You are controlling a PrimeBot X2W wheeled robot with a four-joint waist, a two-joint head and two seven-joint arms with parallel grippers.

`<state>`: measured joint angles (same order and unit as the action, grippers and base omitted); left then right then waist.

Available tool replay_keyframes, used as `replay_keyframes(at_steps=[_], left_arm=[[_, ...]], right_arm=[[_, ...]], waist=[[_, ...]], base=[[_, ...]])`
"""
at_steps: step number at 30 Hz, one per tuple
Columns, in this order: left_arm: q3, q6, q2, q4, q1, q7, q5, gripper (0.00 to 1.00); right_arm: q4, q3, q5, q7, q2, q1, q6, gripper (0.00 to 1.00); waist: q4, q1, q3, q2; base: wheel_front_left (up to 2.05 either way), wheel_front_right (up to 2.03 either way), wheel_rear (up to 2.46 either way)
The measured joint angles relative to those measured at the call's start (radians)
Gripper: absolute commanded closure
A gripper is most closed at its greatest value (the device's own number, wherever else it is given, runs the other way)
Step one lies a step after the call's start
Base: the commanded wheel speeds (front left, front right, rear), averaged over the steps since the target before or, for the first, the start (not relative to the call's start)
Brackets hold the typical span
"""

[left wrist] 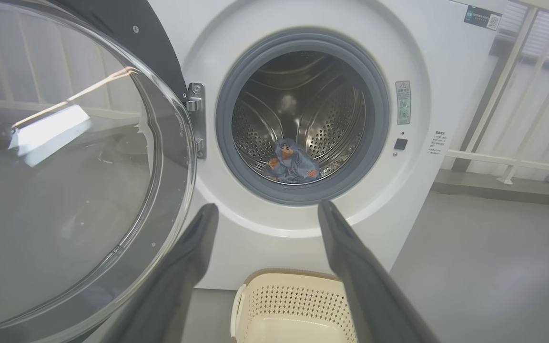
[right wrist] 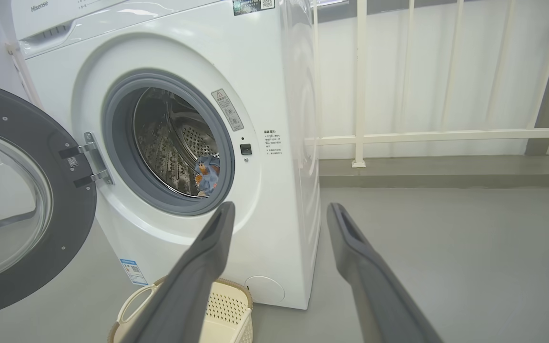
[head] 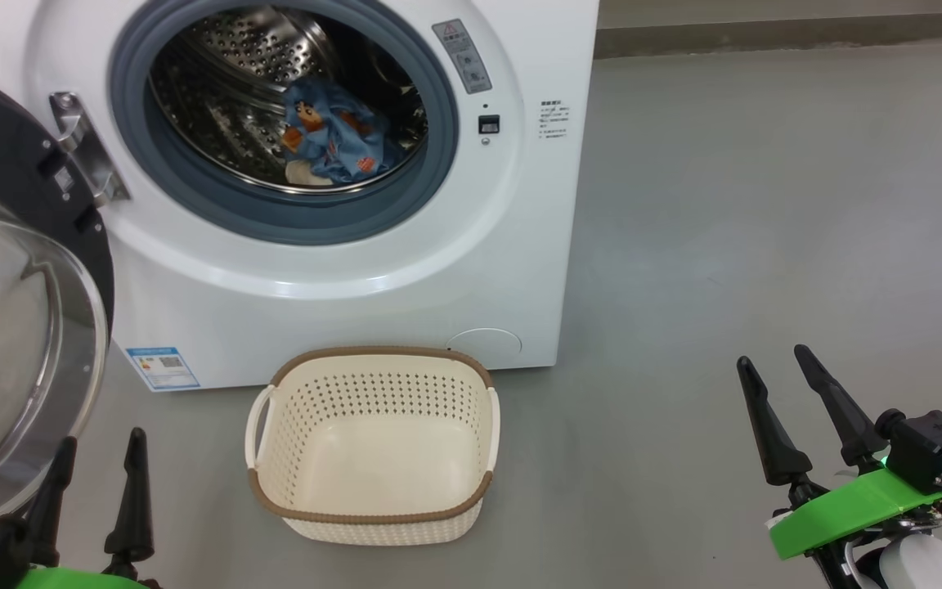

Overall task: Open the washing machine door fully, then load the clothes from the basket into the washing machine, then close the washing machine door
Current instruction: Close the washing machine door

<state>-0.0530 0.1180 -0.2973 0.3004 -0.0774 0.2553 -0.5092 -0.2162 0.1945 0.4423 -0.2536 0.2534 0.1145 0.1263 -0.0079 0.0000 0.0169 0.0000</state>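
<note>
Left tool (head: pixel 101 439) is released, its two dark fingers spread with nothing between them. Right tool (head: pixel 772 357) is likewise released and empty, poised over the grey floor (head: pixel 765 204). The basket (head: pixel 373 409) stands on the floor ahead of the two tools and between them, nearer the left one, its cream bottom bare. Just beyond it is the washing machine (head: pixel 340 286). The clothes (head: pixel 336 139) lie low in the steel drum (head: pixel 226 90), past the basket and well apart from both tools. The washing machine door (head: pixel 21 327) hangs swung open on the outer side of the left tool, its glass bowl close against that tool's outer finger; whether they touch cannot be told.

The head view takes in both tools and the whole basket. The left wrist view puts the clothes straight ahead, just above the gap between the fingertips, with the door glass wide on the left and the basket's far rim below. The right wrist view sees the machine at an angle: its side panel, the white railing (right wrist: pixel 360 85) to the right, the door's hinge (right wrist: pixel 94 159), the blue label (right wrist: pixel 131 271), and the clothes as a small patch at the edge of the grey gasket (right wrist: pixel 118 143)
</note>
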Motion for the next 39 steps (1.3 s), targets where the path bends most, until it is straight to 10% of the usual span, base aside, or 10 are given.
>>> replay_keyframes(at_steps=[39], left_arm=[[-0.019, -0.085, -0.010, 0.004, 0.000, -0.010, 0.027, 0.00]], right_arm=[[-0.009, -0.001, 0.008, 0.000, -0.016, -0.001, 0.000, 0.00]], waist=[[0.304, 0.0000, 0.033, 0.0000]], base=[[0.00, 0.00, 0.00]])
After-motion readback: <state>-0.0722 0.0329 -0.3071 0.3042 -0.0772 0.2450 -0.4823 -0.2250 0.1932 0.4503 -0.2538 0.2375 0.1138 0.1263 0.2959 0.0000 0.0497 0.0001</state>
